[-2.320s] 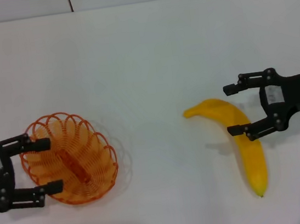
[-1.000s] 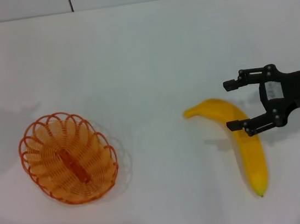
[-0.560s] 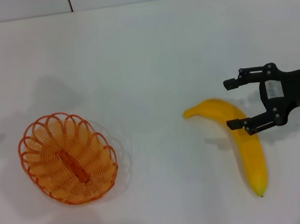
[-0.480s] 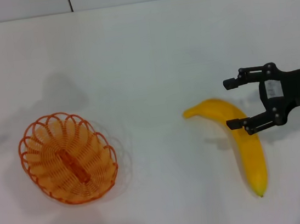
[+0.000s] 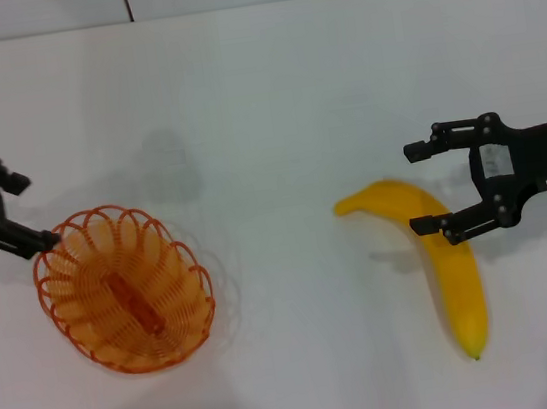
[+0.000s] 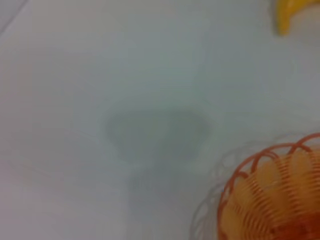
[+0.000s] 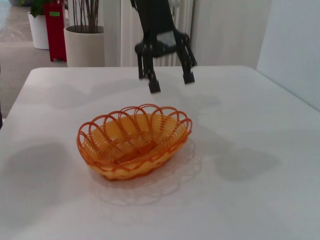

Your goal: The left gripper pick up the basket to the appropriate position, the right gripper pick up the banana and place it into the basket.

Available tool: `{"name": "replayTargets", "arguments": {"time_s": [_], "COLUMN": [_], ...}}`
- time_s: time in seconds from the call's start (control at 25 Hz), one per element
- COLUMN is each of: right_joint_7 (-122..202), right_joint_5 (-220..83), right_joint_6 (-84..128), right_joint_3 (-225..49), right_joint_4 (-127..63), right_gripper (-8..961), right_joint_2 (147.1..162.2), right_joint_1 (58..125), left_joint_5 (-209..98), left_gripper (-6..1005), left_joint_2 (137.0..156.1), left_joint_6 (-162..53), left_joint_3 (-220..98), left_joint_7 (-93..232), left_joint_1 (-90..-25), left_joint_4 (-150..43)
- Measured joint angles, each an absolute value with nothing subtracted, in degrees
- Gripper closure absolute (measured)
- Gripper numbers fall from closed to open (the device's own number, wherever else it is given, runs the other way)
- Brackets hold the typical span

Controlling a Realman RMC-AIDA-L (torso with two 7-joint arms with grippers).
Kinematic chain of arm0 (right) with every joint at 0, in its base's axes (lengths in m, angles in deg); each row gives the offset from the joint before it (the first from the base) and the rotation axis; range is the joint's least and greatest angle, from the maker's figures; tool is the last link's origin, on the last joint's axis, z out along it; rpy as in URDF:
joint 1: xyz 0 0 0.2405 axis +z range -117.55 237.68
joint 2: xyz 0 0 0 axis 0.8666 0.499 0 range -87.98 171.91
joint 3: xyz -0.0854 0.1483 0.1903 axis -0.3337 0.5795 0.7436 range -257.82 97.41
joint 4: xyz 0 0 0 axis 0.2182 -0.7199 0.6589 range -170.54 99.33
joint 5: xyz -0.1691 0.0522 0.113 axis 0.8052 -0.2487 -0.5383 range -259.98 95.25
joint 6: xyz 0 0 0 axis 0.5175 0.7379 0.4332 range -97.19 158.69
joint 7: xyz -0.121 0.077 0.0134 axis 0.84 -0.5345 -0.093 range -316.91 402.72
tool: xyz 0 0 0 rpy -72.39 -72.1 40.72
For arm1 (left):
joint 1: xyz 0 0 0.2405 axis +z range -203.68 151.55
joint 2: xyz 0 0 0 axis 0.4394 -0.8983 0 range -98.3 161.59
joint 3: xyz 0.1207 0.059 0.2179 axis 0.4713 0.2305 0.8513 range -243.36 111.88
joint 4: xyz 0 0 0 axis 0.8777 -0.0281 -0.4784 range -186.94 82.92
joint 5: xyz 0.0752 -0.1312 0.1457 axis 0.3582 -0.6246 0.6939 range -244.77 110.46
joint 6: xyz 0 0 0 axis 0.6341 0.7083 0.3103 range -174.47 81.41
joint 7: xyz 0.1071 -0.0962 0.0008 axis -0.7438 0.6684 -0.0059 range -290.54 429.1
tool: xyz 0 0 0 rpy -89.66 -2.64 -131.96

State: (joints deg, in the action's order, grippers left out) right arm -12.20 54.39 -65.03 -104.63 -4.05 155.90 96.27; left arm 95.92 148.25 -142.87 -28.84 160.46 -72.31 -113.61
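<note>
The orange wire basket [image 5: 123, 290] sits empty on the white table at the left; it also shows in the right wrist view [image 7: 132, 140] and partly in the left wrist view [image 6: 270, 200]. My left gripper [image 5: 34, 211] is open and empty. It hovers just above the basket's far left rim, as the right wrist view shows [image 7: 171, 82]. The yellow banana [image 5: 458, 291] lies on the table at the right; its tip shows in the left wrist view [image 6: 290, 12]. My right gripper [image 5: 415, 190] is open, one finger above the banana's upper part, the other over bare table.
The white table [image 5: 262, 115] stretches between the basket and the banana. Beyond the table's far end, the right wrist view shows a plant pot [image 7: 82, 45] and a red object [image 7: 55, 22] on the floor.
My left gripper left the basket's left side, went out of view, then came back in higher up near the basket's far left rim. The right gripper, basket and banana have hardly moved.
</note>
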Motion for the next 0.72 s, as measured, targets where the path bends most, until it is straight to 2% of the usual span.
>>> {"name": "replayTargets", "arguments": {"time_s": [0.72], "right_joint_7": [-12.37], "right_joint_5": [54.39], "right_joint_6": [-64.81], "right_joint_3": [-104.64], "right_joint_4": [-4.06], "right_gripper": [57], "right_joint_2": [155.86], "right_joint_1": [96.27], "left_joint_5": [92.15], "left_gripper": [132], "left_joint_2": [148.56], "left_joint_6": [-134.91], "left_joint_3": [-18.67], "left_joint_7": [160.29], "left_joint_1": [-74.23], "left_joint_4": [-104.17]}}
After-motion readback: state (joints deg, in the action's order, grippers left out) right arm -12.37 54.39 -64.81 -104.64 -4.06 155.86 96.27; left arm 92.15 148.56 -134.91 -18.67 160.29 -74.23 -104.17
